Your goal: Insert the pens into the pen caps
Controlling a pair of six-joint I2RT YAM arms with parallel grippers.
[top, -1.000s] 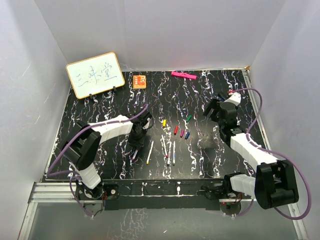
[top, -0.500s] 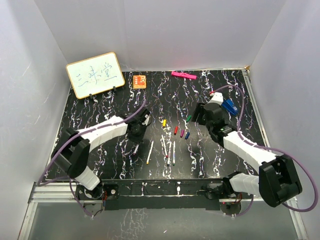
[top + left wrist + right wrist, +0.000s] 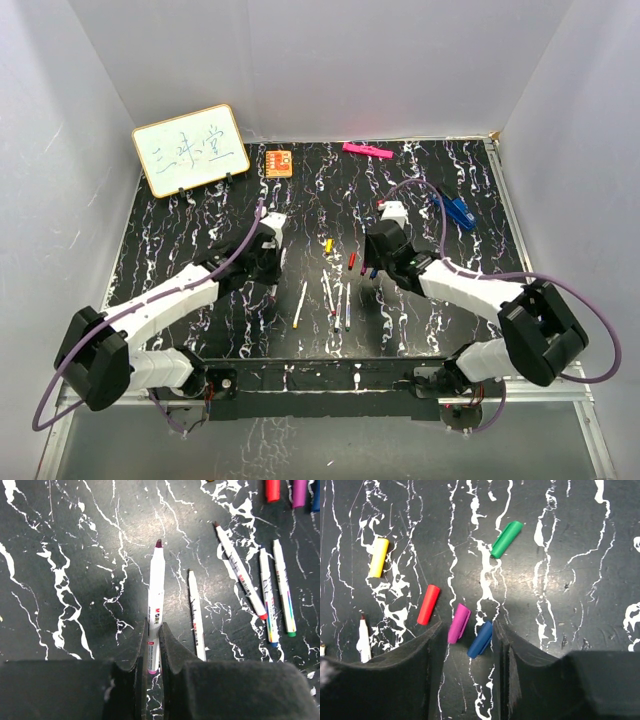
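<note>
My left gripper (image 3: 153,627) is shut on a white pen (image 3: 156,590) with a dark purple tip and a pink rear end; it sits left of the other pens in the top view (image 3: 262,268). Several more white pens (image 3: 196,615) (image 3: 240,570) (image 3: 340,300) lie to its right. My right gripper (image 3: 467,627) is open, low over the table, its jaws straddling the purple cap (image 3: 459,623) and the blue cap (image 3: 480,640). The red cap (image 3: 428,604), yellow cap (image 3: 378,557) and green cap (image 3: 506,539) lie beyond it. In the top view the right gripper (image 3: 375,255) hides the green cap.
A whiteboard (image 3: 190,150) stands at the back left, with an orange item (image 3: 279,162) beside it. A thick pink marker (image 3: 366,151) lies at the back edge. A larger blue object (image 3: 458,212) lies at the right. White walls close in three sides.
The right arm has swung left, away from the blue object, down over the caps. The left arm has risen and its gripper now grips the pen.
</note>
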